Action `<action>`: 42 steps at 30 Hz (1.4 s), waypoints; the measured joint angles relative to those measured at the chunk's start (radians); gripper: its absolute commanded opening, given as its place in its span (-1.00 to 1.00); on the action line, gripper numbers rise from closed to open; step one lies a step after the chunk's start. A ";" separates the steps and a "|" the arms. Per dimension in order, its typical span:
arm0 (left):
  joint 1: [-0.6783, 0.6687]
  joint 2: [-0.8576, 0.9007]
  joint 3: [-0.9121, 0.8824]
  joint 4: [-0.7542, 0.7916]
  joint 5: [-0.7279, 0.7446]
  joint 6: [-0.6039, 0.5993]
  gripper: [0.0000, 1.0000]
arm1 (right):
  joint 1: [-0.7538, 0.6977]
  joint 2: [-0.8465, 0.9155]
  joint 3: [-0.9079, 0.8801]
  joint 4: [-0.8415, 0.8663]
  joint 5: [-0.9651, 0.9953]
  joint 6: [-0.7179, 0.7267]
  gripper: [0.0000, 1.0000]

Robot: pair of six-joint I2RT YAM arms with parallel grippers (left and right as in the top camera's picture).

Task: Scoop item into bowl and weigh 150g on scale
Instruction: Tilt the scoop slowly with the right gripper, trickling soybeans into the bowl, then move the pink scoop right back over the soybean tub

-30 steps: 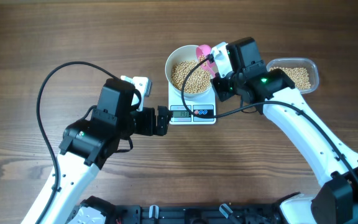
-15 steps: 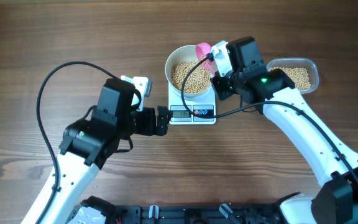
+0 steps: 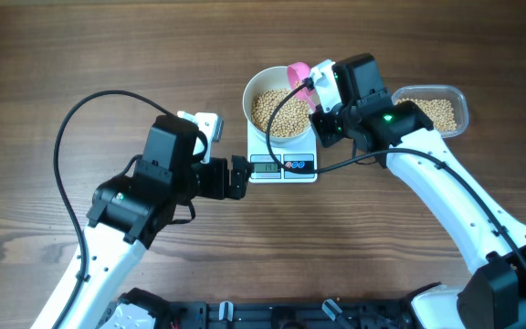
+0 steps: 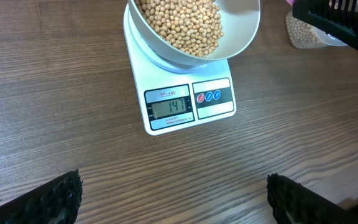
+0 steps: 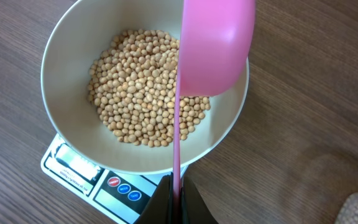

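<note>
Beans, round, tan, pile in possibly ceramic bowl.

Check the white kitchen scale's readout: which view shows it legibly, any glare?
Left wrist: grey display of the flat white square scale glare-free, digits legible. Overhead: display too small to read. Right wrist: display washed out by glare, unreadable; tan beans crisp.

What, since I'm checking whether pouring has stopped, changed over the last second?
The pink scoop tipped slightly. The right gripper stays shut on the pink scoop above the bowl of beans on the scale; the left gripper stays open, back from the scale.
</note>
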 measured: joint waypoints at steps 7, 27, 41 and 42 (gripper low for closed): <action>0.000 0.000 0.000 0.000 0.000 0.000 1.00 | 0.000 0.000 0.000 0.000 0.000 0.000 -0.92; 0.000 0.000 0.000 0.000 0.000 0.000 1.00 | 0.000 0.000 0.000 0.000 0.000 -0.078 -0.91; 0.000 0.000 0.000 0.000 0.000 0.000 1.00 | 0.067 0.000 0.000 0.000 0.127 -0.227 -0.91; 0.000 0.000 0.000 0.000 0.000 0.000 1.00 | 0.082 0.000 0.000 0.000 0.147 -0.239 -0.91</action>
